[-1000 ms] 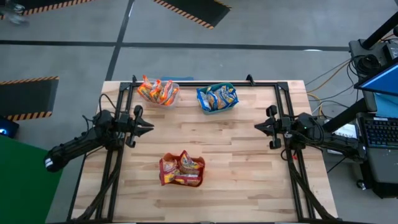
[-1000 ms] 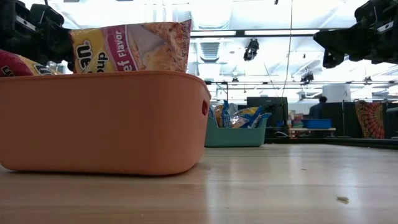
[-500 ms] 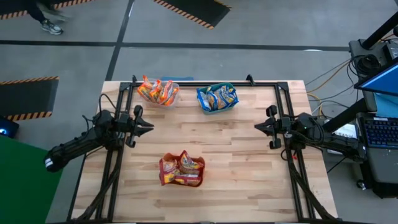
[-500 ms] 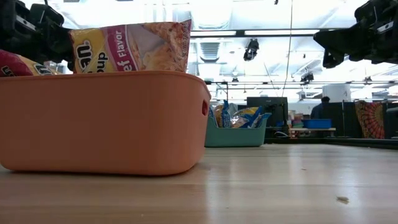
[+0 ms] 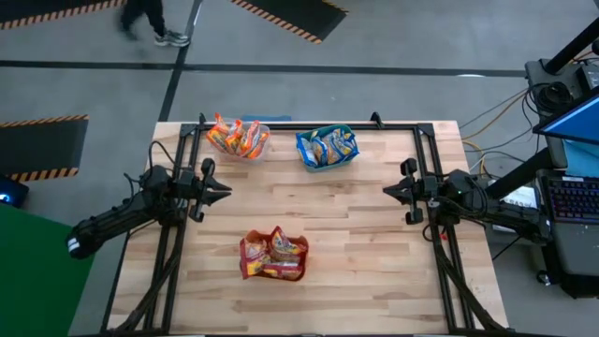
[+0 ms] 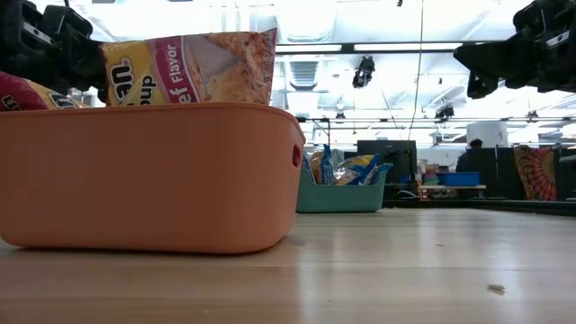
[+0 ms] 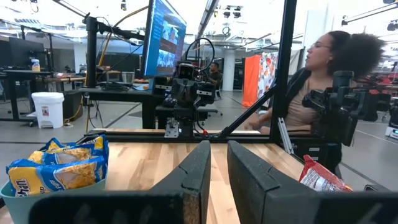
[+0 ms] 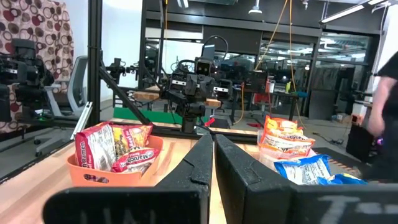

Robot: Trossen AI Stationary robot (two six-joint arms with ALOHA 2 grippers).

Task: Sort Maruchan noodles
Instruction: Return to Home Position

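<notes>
**Both arms wait at the table sides**

The left gripper (image 5: 225,191) hangs above the left side, fingers nearly together with a thin gap, holding nothing. The right gripper (image 5: 387,191) hangs above the right side, fingers fully closed and empty. The two grippers point toward each other.

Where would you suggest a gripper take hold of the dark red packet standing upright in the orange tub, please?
Probably by the dark red packet's top edge, coming straight down from above. It stands on end in the orange tub, so only its upper part clears the rim and the walls block any side approach. Jaws should close across its thin, flat faces. Both grippers are parked clear of it.
</notes>
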